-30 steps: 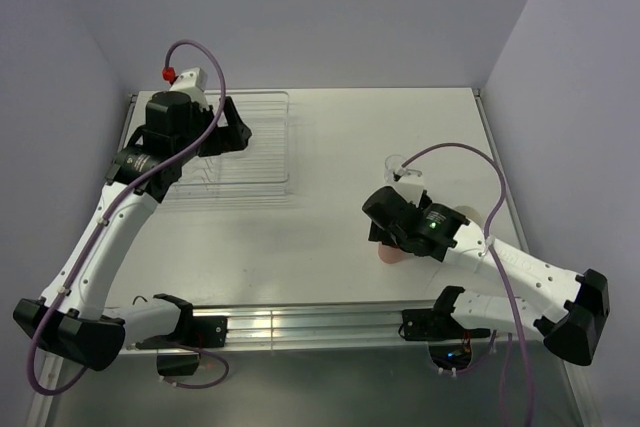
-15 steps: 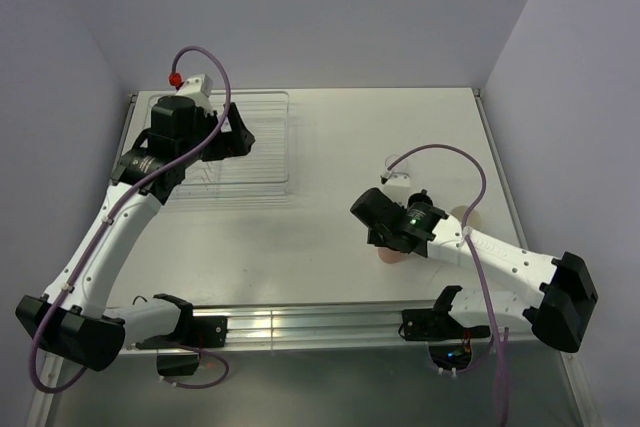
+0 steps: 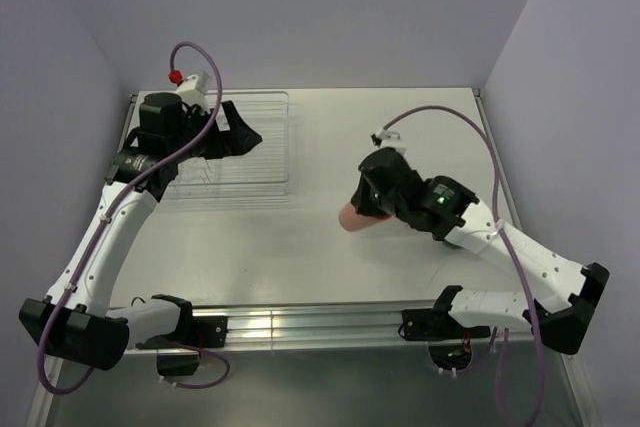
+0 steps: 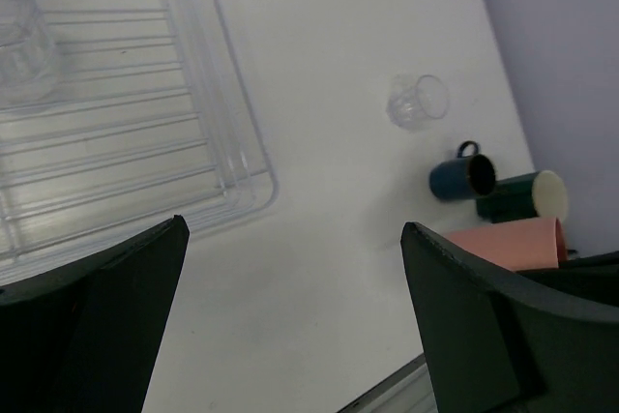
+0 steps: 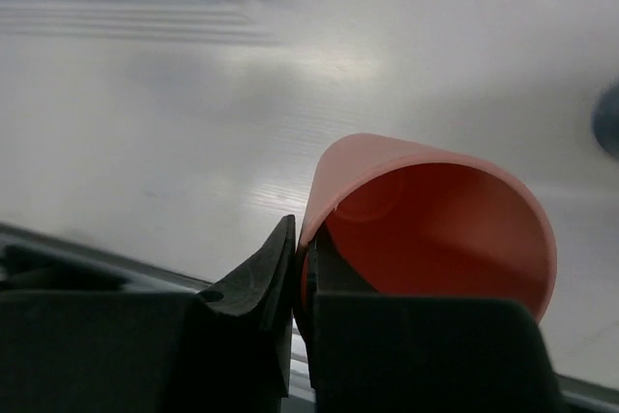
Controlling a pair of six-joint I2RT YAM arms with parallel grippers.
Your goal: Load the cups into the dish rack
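My right gripper (image 5: 302, 260) is shut on the rim of the salmon-pink tumbler (image 5: 435, 224), one finger inside and one outside. The top view shows that tumbler (image 3: 353, 218) held tilted above the middle of the table by the right gripper (image 3: 368, 209). My left gripper (image 3: 243, 135) hangs open and empty over the dish rack (image 3: 284, 152). In the left wrist view a clear glass (image 4: 21, 45) rests in the rack (image 4: 247, 142). On the table beyond it are another clear tumbler (image 4: 418, 102), a navy mug (image 4: 462, 177) and a teal mug (image 4: 522, 195).
The rack sits at the table's far left, close to the left wall. An aluminium rail (image 3: 300, 325) runs along the near edge between the arm bases. The right arm covers the mugs in the top view.
The right gripper has shut on the pink tumbler's rim and carried it up and left from the near right toward the table's middle. The left gripper has barely shifted over the rack.
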